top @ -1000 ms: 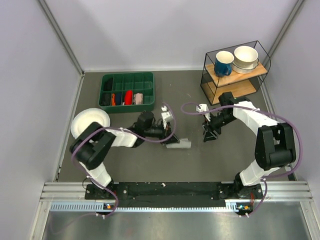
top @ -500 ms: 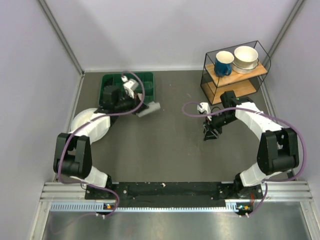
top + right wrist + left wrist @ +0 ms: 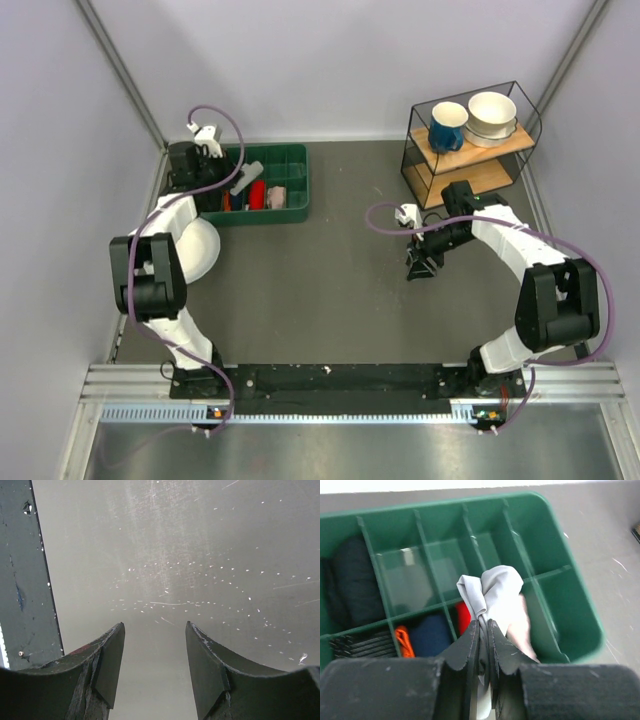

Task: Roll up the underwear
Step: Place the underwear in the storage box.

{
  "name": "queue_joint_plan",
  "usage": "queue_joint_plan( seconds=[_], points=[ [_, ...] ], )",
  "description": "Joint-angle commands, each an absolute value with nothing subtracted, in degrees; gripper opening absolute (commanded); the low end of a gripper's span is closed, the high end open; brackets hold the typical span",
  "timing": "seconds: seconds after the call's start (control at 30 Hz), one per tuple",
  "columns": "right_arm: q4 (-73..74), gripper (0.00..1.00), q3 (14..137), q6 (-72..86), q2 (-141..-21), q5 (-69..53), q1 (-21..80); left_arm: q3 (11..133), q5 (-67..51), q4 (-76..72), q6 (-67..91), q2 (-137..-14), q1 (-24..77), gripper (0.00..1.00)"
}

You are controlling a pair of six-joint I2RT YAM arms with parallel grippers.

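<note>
The left hand [image 3: 482, 625] pinches the bunched underwear [image 3: 497, 592] above the green tray [image 3: 555, 525]. Dropped off-centre, it may unroll across a divider [image 3: 472, 545]. The right hand [image 3: 155, 650] gapes empty.

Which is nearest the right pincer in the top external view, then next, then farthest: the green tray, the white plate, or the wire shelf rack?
1. Wire shelf rack: just behind the right pincer, at the table's far right.
2. Green tray: across the table, at the far left.
3. White plate: at the left edge, past the tray's near corner.
</note>
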State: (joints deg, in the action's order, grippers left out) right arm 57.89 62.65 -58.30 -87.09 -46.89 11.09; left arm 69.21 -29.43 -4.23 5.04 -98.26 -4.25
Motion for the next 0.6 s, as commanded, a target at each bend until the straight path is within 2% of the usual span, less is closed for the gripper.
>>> queue_joint_plan(
  seconds=[0.0, 0.27, 0.57],
  points=[
    [57.4, 0.53, 62.5, -58.4, -85.5, -49.5, 10.5, 76.6, -20.1, -7.2, 7.1, -103.2, -5.3, 0.01],
    [57.7, 0.53, 62.4, -58.7, -86.7, -49.2, 10.5, 90.1, -12.0, -6.3, 10.5, -116.3, -6.3, 0.00],
    [58.0, 0.53, 62.5, -59.1, -87.4, -49.0, 10.5, 97.9, -7.4, -6.8, 14.9, -123.6, -6.0, 0.01]
  ],
)
